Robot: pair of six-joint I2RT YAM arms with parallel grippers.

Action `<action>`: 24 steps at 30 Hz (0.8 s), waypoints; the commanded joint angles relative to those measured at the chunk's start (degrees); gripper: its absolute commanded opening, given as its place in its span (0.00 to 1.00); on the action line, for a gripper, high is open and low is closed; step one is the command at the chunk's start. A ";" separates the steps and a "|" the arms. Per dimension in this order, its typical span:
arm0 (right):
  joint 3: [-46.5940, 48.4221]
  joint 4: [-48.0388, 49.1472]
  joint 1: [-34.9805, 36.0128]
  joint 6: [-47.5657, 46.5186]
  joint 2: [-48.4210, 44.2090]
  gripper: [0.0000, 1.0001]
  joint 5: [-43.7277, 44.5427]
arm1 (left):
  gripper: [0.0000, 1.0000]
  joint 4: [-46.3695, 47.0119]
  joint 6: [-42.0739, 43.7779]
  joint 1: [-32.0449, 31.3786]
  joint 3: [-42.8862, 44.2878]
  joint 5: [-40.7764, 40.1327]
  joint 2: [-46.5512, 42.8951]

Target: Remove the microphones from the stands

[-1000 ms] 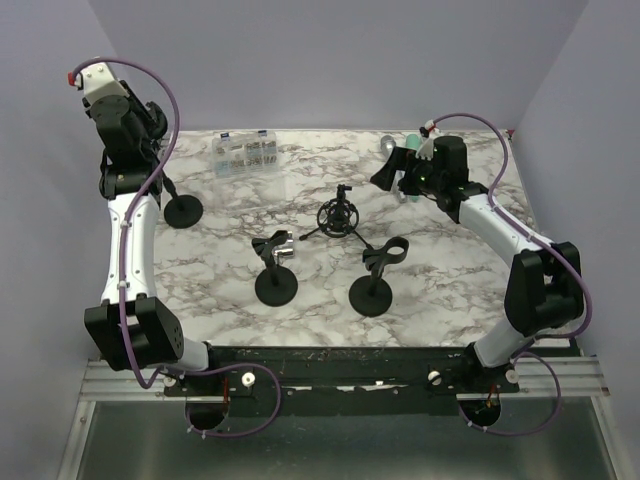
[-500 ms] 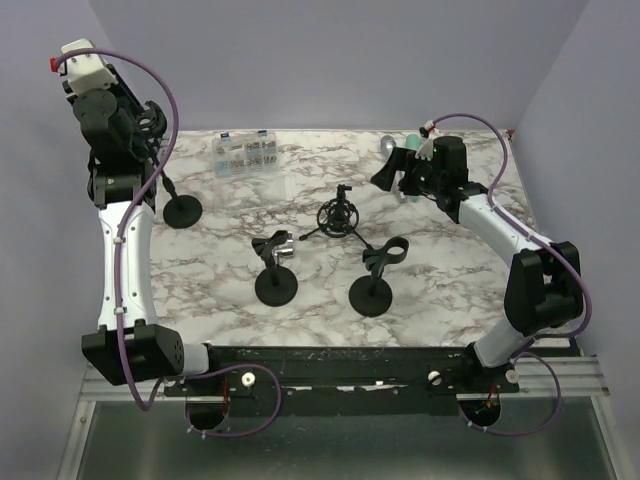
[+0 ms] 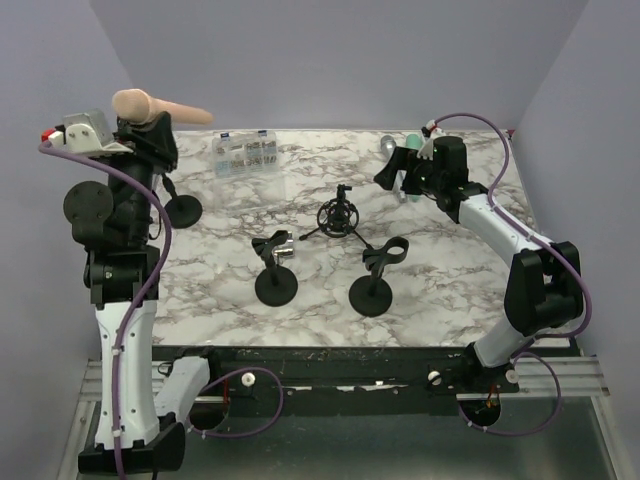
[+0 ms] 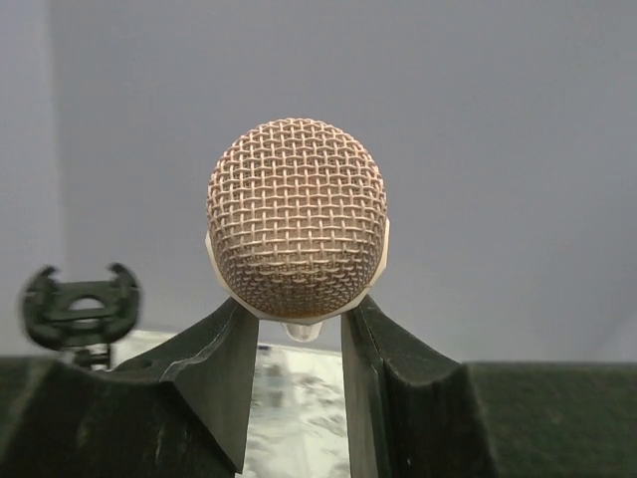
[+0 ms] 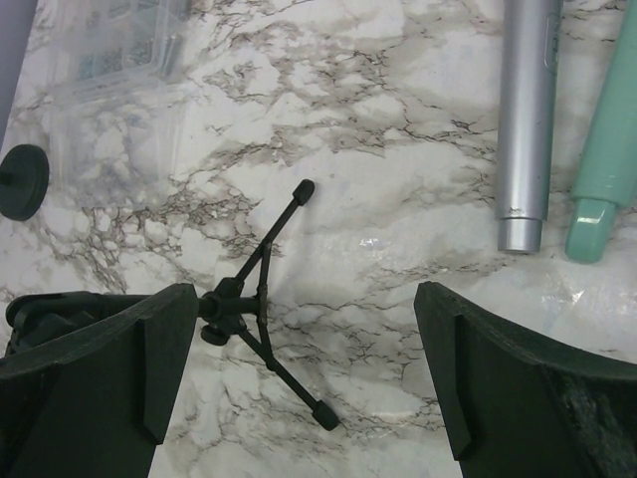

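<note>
I see left end effector (image 4: 297,311) clamped on peach mesh-headed microphone (image 4: 297,219), upper left, clear of black round-base stand (image 3: 183,210) | right end effector (image 5: 304,294) spread wide over marble worktop (image 5: 398,199)

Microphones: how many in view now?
3. Beige microphone held in the left gripper, off the table; silver microphone and teal microphone lying side by side, far right. None seems hidden.

Top view looks down from behind the arm bases. Left wrist faces the back wall, close on the microphone (image 4: 297,219). Right wrist looks steeply down on the tripod (image 5: 229,299), which top view shows mid-frame.
</note>
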 commanded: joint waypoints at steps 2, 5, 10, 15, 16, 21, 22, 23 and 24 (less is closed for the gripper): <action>-0.37 0.04 0.19 0.45 -2.00 1.00 1.32 | 0.00 9.34 -12.10 -0.18 -8.48 31.57 1.89; 0.51 -2.60 0.24 0.73 -4.71 0.99 1.56 | 0.00 16.34 -16.33 -0.34 -10.95 42.08 4.46; -0.95 -5.27 0.23 0.16 -12.08 1.00 3.73 | 0.00 32.93 -25.50 -3.04 -16.43 51.36 8.65; 2.06 -6.08 0.69 1.16 -16.20 1.00 -4.76 | 0.00 47.91 -33.48 -5.79 -20.85 57.77 13.18; 2.63 -5.55 1.27 1.19 -16.84 1.00 -7.28 | 0.00 50.25 -35.81 -5.80 -21.38 58.45 13.69; 4.03 1.13 5.71 1.87 -19.59 1.00 -16.07 | 0.00 53.75 -39.91 -6.19 -22.16 60.73 13.34; 4.12 3.94 6.43 2.64 -19.58 1.00 -19.19 | 0.00 53.53 -39.91 -6.29 -22.87 60.10 12.64; 4.04 6.47 7.07 3.77 -19.44 1.00 -22.41 | 0.00 53.60 -39.91 -6.49 -23.84 59.85 12.07; 4.04 9.50 7.74 4.99 -19.10 1.00 -26.08 | 0.00 53.41 -39.83 -6.74 -24.39 59.61 11.62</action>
